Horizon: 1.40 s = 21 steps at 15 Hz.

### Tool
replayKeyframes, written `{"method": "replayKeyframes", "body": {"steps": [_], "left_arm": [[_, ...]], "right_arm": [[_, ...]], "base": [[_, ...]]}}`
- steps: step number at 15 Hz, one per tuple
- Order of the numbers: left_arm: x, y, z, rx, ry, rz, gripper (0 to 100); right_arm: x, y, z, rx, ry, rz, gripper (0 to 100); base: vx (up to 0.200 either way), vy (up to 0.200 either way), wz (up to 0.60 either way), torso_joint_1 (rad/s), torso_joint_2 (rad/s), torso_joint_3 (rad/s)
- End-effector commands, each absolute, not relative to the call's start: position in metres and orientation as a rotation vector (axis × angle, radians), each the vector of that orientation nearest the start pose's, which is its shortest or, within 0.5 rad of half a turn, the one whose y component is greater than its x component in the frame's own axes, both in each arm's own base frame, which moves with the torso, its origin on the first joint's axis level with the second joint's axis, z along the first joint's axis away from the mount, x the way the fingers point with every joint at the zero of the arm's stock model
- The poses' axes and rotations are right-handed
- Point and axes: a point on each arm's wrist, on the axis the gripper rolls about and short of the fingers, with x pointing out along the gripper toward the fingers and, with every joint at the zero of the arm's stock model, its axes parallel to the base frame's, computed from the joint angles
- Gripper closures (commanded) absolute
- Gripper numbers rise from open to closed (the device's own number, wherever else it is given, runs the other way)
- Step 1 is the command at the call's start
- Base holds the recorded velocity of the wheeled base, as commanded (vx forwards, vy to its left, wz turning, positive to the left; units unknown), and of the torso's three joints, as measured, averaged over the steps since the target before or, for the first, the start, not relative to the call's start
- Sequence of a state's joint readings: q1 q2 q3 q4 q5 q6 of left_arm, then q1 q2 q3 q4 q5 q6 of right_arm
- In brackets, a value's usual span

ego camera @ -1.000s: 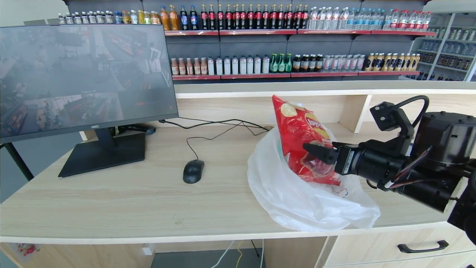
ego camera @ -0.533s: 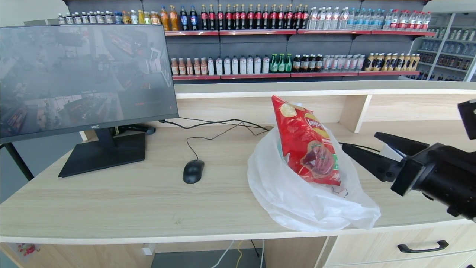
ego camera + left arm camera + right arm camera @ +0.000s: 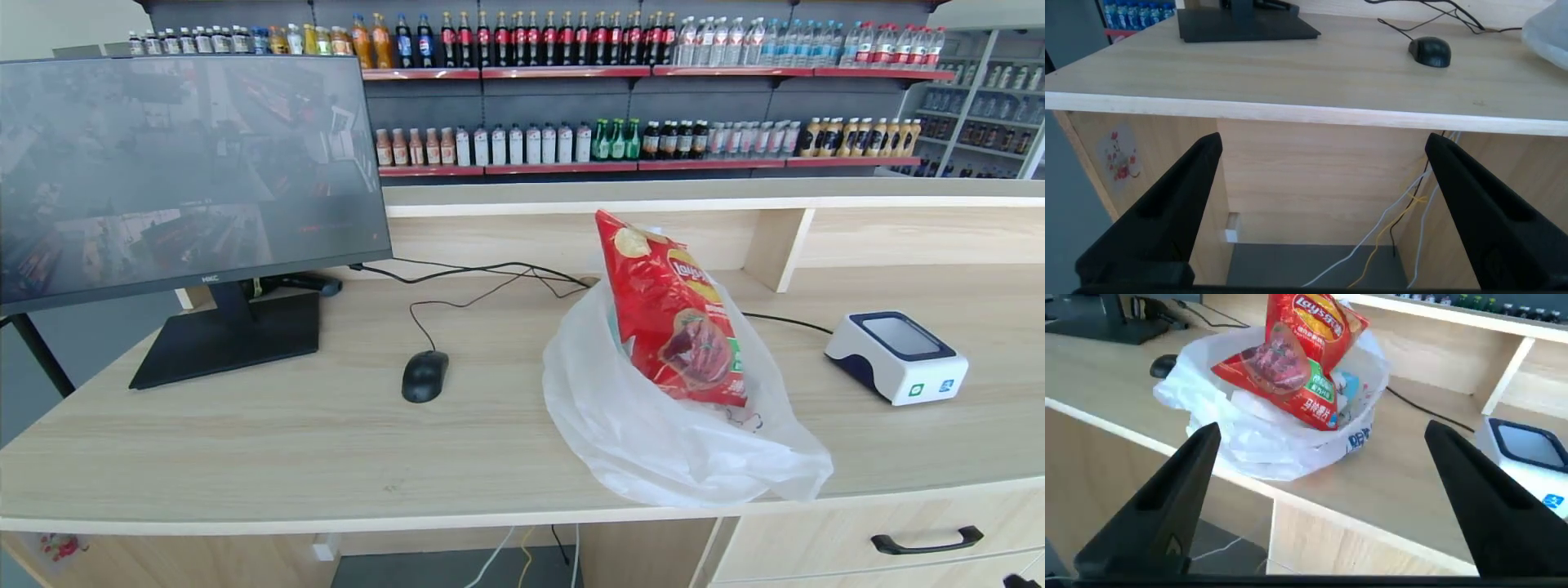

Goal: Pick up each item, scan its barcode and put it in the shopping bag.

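Head view: you see the chips [image 3: 673, 318] standing tilted in the open bag [image 3: 653, 449] on the counter [image 3: 326, 441], with the scanner [image 3: 896, 355] near it on the right. Right wrist view: you look into the bag, where a pale boxed item [image 3: 1346, 384] lies beside the chips. The right gripper [image 3: 1323, 429] hangs before the counter's front, jaws spread and empty. Left wrist view: the left gripper [image 3: 1323, 140], jaws likewise spread and empty, sits in front of the counter edge, facing cables [image 3: 1404, 220].

Left gripper [image 3: 1323, 143], right gripper [image 3: 1323, 429]: black, tapered, seemingly matte.
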<state>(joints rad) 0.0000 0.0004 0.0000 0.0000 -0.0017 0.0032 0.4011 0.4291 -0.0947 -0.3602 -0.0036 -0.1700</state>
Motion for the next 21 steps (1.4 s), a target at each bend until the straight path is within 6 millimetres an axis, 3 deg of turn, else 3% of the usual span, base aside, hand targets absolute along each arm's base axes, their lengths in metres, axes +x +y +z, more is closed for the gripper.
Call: {"method": "replayKeyframes", "body": {"steps": [1,3,5,9,11,13,18,21], "left_arm": [[-0.023,0.0,0.075,0.003,0.0,0.0,0],[-0.023,0.0,0.075,0.005,0.0,-0.002,0],[-0.023,0.0,0.075,0.0,0.0,-0.002,0],[-0.023,0.0,0.075,0.0,0.0,0.0,0],[-0.023,0.0,0.075,-0.003,0.0,0.0,0],[-0.023,0.0,0.075,-0.006,0.0,0.0,0],[-0.023,0.0,0.075,-0.008,0.0,0.0,0],[-0.023,0.0,0.075,-0.003,0.0,0.0,0]], "right_arm": [[-0.026,-0.011,0.09,-0.213,-0.073,0.337,0],[-0.023,-0.01,0.084,-0.171,-0.064,0.287,0],[-0.023,-0.011,0.082,0.003,-0.018,0.15,0],[-0.016,-0.013,0.083,0.017,0.046,-0.116,0],[-0.017,-0.013,0.083,0.016,0.031,-0.063,0],[-0.022,-0.012,0.082,-0.029,-0.036,0.193,0],[-0.021,-0.01,0.078,0.033,-0.013,0.246,0],[-0.019,-0.008,0.079,0.022,0.023,0.175,0]], "base": [[0.0,0.0,0.0,0.0,0.0,0.0],[0.0,0.0,0.0,0.0,0.0,0.0],[0.0,0.0,0.0,0.0,0.0,0.0],[0.0,0.0,0.0,0.0,0.0,0.0],[-0.1,0.0,0.0,-0.001,0.0,0.004],[-0.2,0.0,0.0,0.012,0.01,0.0],[-0.2,0.0,0.0,-0.004,0.0,0.004],[-0.2,0.0,0.0,0.002,0.0,0.005]]}}
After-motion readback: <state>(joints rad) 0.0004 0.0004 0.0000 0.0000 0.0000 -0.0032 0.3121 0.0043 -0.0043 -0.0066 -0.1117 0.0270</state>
